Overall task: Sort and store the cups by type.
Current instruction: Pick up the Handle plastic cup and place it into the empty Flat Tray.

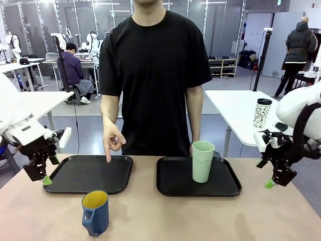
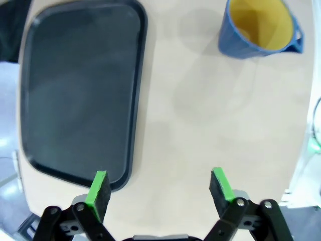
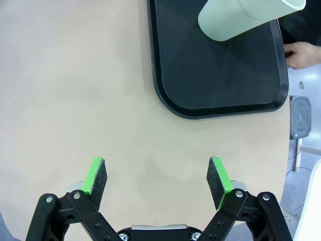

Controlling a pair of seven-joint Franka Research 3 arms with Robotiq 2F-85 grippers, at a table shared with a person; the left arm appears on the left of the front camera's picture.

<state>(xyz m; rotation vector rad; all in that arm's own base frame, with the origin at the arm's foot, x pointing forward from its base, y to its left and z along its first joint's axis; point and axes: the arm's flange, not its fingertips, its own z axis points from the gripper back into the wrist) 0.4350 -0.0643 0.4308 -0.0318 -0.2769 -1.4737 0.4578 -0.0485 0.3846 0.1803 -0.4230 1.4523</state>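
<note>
A pale mint-green tumbler [image 1: 202, 161] [image 3: 241, 17] stands upright on the right black tray [image 1: 173, 183] [image 3: 215, 75]. A dark blue mug [image 1: 95, 212] [image 2: 258, 25] with a yellow inside and a handle stands on the bare table in front of the left black tray [image 1: 85, 175] [image 2: 75, 90]. My left gripper [image 1: 42, 176] [image 2: 159, 188] hangs open at the left tray's near left corner, holding nothing. My right gripper [image 1: 275, 182] [image 3: 156, 182] hangs open over the table to the right of the right tray, also holding nothing. The person's hand [image 1: 112, 140] points a finger down at the left tray's far edge.
The person stands at the far side, the other hand [image 3: 301, 54] resting by the right tray's far edge. A white speckled travel cup [image 1: 262, 113] with a dark lid sits on another table behind. The table front between mug and right tray is bare.
</note>
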